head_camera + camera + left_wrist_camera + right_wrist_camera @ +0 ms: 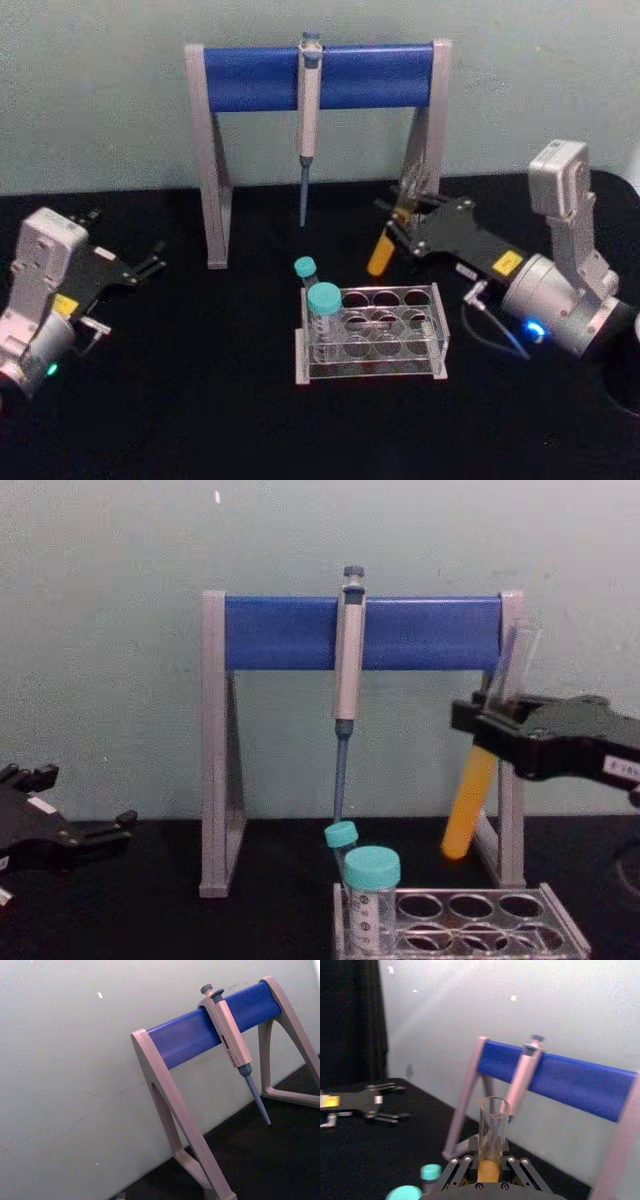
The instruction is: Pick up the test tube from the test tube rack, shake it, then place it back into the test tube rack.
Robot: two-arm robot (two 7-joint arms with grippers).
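The test tube (472,802), a long clear glass tube with orange-yellow liquid in its lower half, hangs tilted in the air above and behind the test tube rack (520,930). My right gripper (488,730) is shut on its middle. The head view shows the tube's orange end (380,256) under the right gripper (398,232), behind the clear rack (372,334). In the right wrist view the tube's open mouth (494,1125) stands up between the fingers. My left gripper (152,264) rests open at the left of the table, away from the rack.
Two teal-capped tubes (322,312) stand in the rack's left end. A grey-and-blue pipette stand (318,80) with a hanging pipette (308,120) stands behind the rack. A pale wall closes the back. The table is black.
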